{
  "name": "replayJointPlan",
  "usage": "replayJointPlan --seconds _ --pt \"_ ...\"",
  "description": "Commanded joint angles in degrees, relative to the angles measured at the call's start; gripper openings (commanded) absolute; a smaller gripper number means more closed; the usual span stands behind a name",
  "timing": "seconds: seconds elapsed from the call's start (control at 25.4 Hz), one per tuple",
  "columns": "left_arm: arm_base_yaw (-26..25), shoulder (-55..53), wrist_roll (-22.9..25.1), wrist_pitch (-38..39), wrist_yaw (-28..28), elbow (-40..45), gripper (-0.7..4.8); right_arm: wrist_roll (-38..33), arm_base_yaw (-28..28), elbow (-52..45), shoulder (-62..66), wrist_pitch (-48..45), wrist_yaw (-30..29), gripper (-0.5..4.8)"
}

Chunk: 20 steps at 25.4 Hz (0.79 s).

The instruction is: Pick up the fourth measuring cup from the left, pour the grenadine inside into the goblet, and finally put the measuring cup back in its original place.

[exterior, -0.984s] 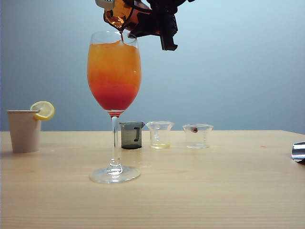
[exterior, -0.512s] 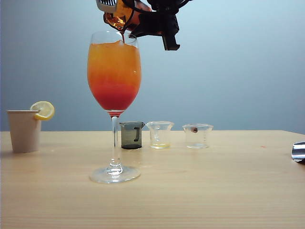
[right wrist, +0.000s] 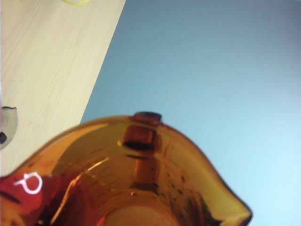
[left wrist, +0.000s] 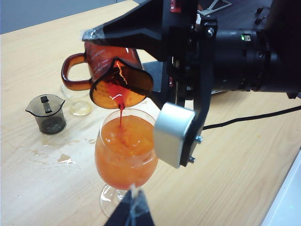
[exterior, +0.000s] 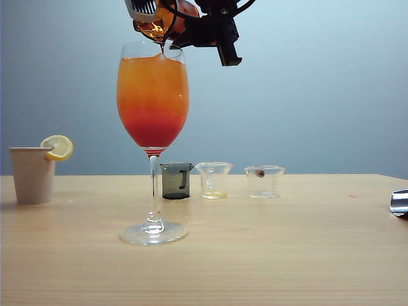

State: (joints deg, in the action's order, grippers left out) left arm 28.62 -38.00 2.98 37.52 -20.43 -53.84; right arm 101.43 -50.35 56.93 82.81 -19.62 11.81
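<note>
The goblet stands on the table, orange at the top and red low in the bowl. Above its rim my right gripper is shut on the fourth measuring cup, a red-brown handled cup tipped spout-down. A thin stream of grenadine runs from the spout into the goblet. In the left wrist view the right gripper clamps the cup between its two black fingers. The cup fills the lower part of the right wrist view. My left gripper hangs high above the table, tips together, holding nothing.
Behind the goblet stand a smoky grey cup and two clear cups. A paper cup with a lemon slice is at the left. A metal object shows at the right edge. Spilled drops lie on the wood.
The right wrist has rolled further, so the measuring cup is tipped more steeply over the goblet. The left gripper and everything on the table have stayed still.
</note>
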Motion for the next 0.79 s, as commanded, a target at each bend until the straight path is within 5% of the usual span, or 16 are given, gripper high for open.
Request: replayJointPlan --seconds 0.04,0.79 --pt "0.00 0.04 0.02 -0.31 -0.42 -0.33 -0.06 2.36 -0.11 0.44 -0.42 -1.79 -0.11 0.20" --pt "0.00 0.04 0.02 -0.33 -0.42 -0.33 -0.06 8.00 -0.17 0.46 -0.42 -3.85 -0.17 0.21"
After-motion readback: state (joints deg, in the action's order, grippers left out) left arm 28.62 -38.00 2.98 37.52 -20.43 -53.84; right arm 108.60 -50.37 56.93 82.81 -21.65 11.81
